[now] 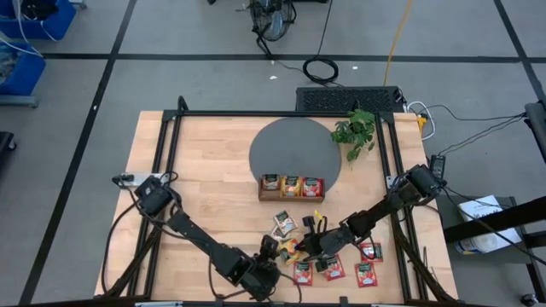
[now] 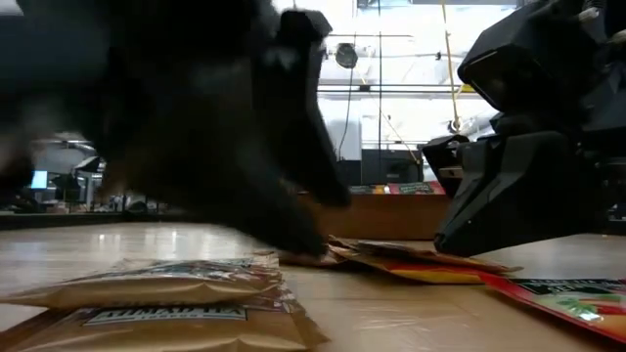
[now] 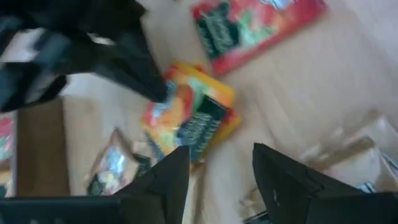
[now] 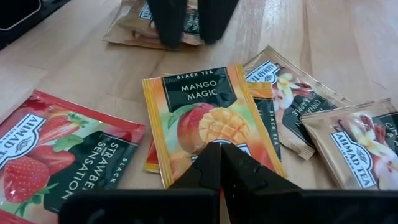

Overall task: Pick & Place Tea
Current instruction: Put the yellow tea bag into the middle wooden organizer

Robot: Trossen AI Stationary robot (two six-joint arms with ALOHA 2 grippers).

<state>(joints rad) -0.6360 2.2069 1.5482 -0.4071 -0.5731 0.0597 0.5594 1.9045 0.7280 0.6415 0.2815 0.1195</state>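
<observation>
1. Right gripper (image 4: pixel 219 163) fingers pressed together, tips on the orange-yellow mango sachet (image 4: pixel 208 121).
2. Left gripper (image 3: pixel 219 180) fingers narrowly apart, empty, above the same sachet pile.
3. Red strawberry sachet (image 4: pixel 59 149) just beside; beige-green sachets (image 4: pixel 323 124) opposite.
4. Wooden tray (image 1: pixel 292 187) well apart.

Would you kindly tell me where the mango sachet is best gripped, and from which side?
Probably by the free edge nearest the left gripper, coming from above. The mango sachet lies flat on other sachets, so that raised edge offers the fingers a lip. The left gripper hovers at its far end.
</observation>
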